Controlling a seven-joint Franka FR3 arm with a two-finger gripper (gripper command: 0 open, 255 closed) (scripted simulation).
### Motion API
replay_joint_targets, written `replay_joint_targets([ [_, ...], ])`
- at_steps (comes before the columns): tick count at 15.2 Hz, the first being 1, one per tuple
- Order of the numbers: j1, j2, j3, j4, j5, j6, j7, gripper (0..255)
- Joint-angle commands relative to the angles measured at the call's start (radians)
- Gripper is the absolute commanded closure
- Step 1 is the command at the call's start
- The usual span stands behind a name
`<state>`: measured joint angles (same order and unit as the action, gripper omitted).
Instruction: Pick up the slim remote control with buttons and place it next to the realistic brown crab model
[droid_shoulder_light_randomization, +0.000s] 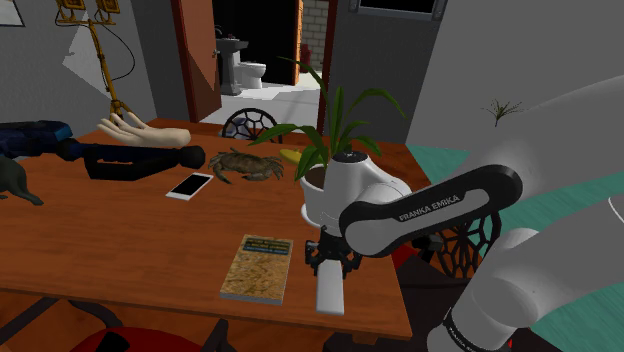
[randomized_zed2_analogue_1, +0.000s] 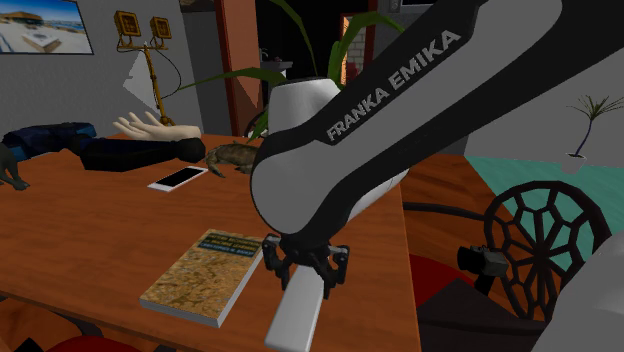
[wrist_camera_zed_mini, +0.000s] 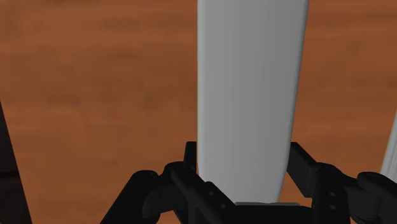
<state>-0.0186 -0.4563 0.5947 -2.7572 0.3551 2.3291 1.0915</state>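
Observation:
The remote control (droid_shoulder_light_randomization: 330, 288) is drawn as a plain light grey slim slab with no visible buttons. It lies flat on the wooden table (droid_shoulder_light_randomization: 120, 240) near the front edge, just right of a book in the shoulder view. My black gripper (droid_shoulder_light_randomization: 331, 262) stands over its far end, and the fingers clasp its two long sides. In the wrist view the remote (wrist_camera_zed_mini: 251, 95) runs away from the gripper (wrist_camera_zed_mini: 245, 156), both fingers pressed against it. In the second exterior view the gripper (randomized_zed2_analogue_1: 305, 265) sits on the remote (randomized_zed2_analogue_1: 297, 305). The brown crab (droid_shoulder_light_randomization: 245, 165) rests far back on the table.
A book (droid_shoulder_light_randomization: 257, 268) lies beside the remote. A white phone (droid_shoulder_light_randomization: 189, 186) lies near the crab (randomized_zed2_analogue_1: 232, 157), with a mannequin hand (droid_shoulder_light_randomization: 140, 130) and dark objects behind it. A potted plant (droid_shoulder_light_randomization: 335, 125) stands right of the crab. A wire chair (randomized_zed2_analogue_1: 545, 240) stands off the table's end.

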Motion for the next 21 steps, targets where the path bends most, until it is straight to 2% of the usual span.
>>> replay_joint_targets([
  [1,0.0,0.0,0.0,0.0,0.0,0.0,0.0,255],
  [7,0.0,0.0,0.0,0.0,0.0,0.0,0.0,255],
  [21,0.013,-0.142,-0.072,0.103,-0.02,-0.244,-0.008,255],
])
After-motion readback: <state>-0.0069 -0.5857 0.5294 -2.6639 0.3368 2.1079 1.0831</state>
